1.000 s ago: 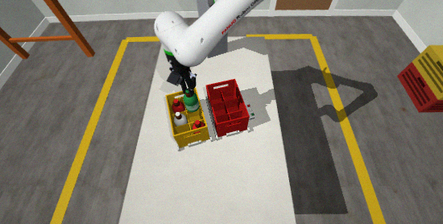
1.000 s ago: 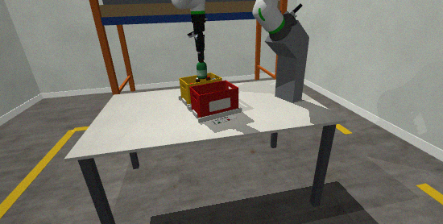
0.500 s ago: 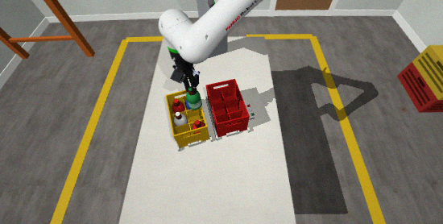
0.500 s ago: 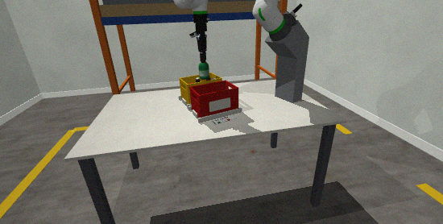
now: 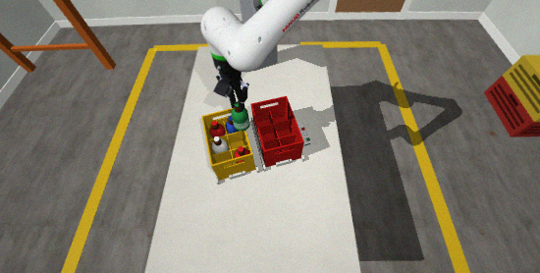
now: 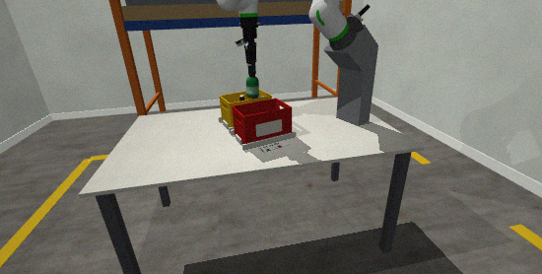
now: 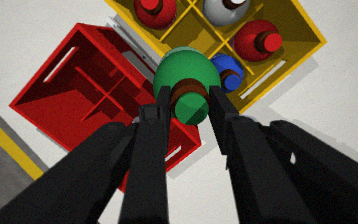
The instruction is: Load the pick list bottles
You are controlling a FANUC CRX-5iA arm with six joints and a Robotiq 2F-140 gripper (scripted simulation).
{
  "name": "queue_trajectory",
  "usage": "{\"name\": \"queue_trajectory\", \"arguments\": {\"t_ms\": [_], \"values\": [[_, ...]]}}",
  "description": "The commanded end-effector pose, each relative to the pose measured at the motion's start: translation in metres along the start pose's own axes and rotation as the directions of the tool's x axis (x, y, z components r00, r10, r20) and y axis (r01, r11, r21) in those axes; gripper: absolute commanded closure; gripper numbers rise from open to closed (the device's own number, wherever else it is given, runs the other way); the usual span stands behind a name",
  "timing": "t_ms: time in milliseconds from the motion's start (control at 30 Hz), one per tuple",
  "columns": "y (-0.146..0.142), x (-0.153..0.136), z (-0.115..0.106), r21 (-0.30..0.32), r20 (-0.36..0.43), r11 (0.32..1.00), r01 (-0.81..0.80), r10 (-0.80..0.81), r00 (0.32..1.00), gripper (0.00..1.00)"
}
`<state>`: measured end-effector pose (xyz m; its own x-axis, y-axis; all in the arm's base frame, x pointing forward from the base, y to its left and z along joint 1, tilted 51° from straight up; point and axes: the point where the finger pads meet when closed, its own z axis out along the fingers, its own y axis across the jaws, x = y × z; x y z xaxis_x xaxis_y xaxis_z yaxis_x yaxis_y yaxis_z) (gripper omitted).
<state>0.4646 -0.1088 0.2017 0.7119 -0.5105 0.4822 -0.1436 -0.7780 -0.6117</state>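
Note:
My gripper [image 7: 189,100] is shut on the neck of a green-labelled bottle [image 7: 186,75] and holds it upright above the yellow crate [image 5: 228,142], near the edge that faces the red crate [image 5: 277,130]. The bottle also shows in the top view [image 5: 240,118] and the exterior view [image 6: 252,87]. The red crate is empty. The yellow crate holds two red-labelled bottles [image 7: 257,40] [image 7: 154,11], a white-labelled bottle [image 7: 226,9] and a blue-labelled bottle [image 7: 228,75]. The pick list [image 6: 272,147] lies on the table by the red crate; its lines are too small to read.
The two crates stand side by side on the white table [image 5: 255,175]. The arm's grey pedestal [image 6: 354,79] stands at the table's far right. An orange rack [image 6: 138,42] stands behind the table. Red and yellow crates [image 5: 515,96] sit on the floor far right.

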Motion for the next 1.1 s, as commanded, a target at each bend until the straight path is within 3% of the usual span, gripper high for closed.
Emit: {"name": "queue_trajectory", "arguments": {"t_ms": [0,1067], "values": [[-0.002,-0.005,-0.001,-0.001,-0.001,1.000,0.001,-0.001,1.000,0.90],[-0.018,-0.059,-0.001,-0.001,-0.001,1.000,0.001,-0.001,1.000,0.90]]}}
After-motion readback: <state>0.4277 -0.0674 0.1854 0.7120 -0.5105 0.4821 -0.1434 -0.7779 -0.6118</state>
